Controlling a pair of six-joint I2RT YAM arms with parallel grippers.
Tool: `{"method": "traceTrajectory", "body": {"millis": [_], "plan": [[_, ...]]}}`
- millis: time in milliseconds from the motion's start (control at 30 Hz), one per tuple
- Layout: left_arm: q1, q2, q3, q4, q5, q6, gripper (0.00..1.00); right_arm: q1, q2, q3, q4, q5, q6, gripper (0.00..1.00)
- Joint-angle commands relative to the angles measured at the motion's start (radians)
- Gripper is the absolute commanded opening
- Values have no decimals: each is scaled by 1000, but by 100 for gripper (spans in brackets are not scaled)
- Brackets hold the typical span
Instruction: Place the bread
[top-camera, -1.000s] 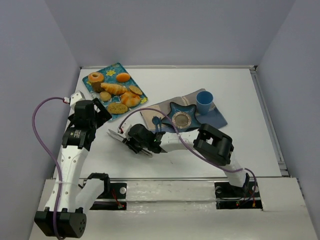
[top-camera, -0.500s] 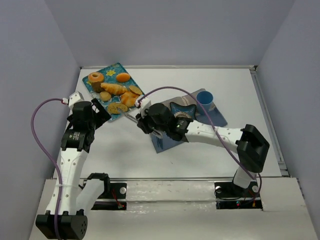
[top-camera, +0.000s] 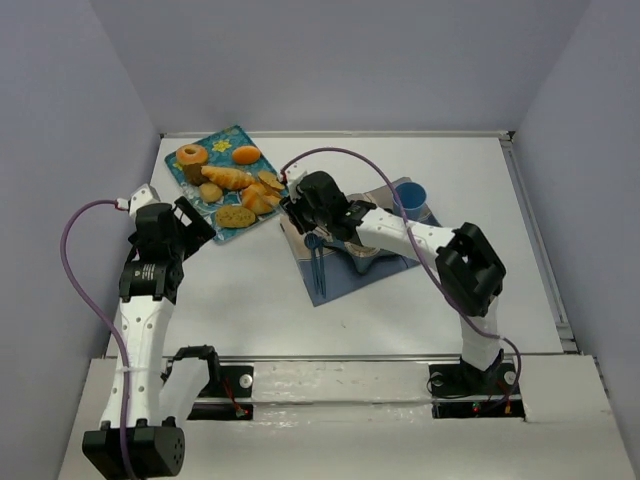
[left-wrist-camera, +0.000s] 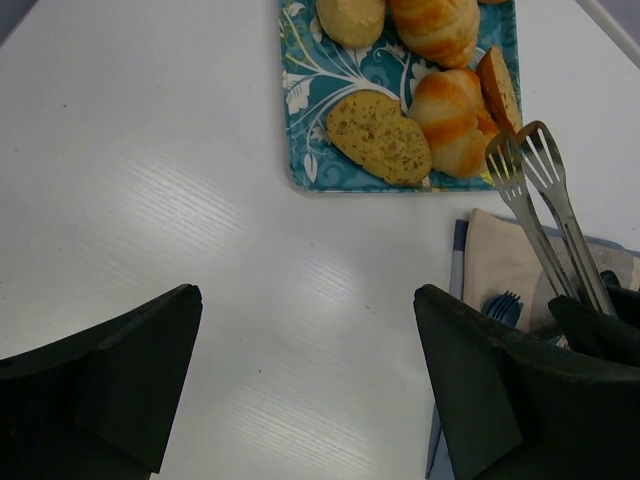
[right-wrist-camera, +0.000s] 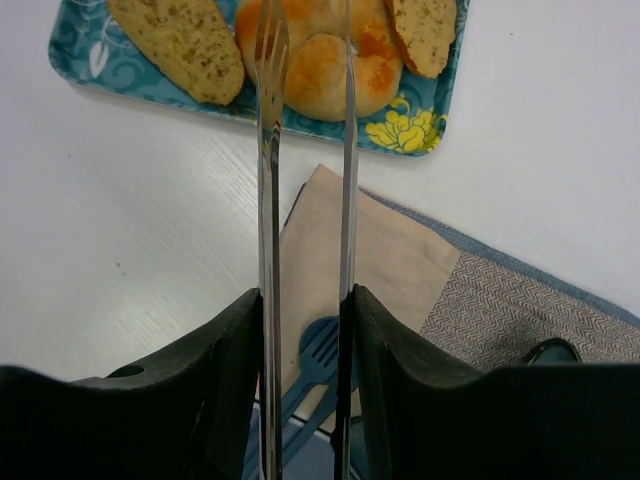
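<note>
Now right jaws pinch tongs (right-wrist-camera: 267, 200) over tray (right-wrist-camera: 410, 125); left jaws gape empty

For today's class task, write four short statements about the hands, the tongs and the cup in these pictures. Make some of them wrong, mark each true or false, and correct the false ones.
1. The right hand grips metal tongs. True.
2. The left hand holds a bread. False: it is open and empty above the bare table.
3. The tongs hold the small bread off the tray. False: nothing is between their tips, and the small bread lies on the tray.
4. The blue cup stands on the cloth mat. True.
</note>
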Motion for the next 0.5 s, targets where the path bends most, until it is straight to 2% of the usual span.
{"method": "traceTrajectory", "body": {"millis": [0,133,467], "plan": [[17,1,-14,44,50,30,99,-32,58,125,-36,46,-133,47],[34,12,-19,50,70,41,99,-41,118,238,-77,48,-194,47],[61,41,-22,53,96,50,99,-61,233,384,-106,74,-219,48]]}}
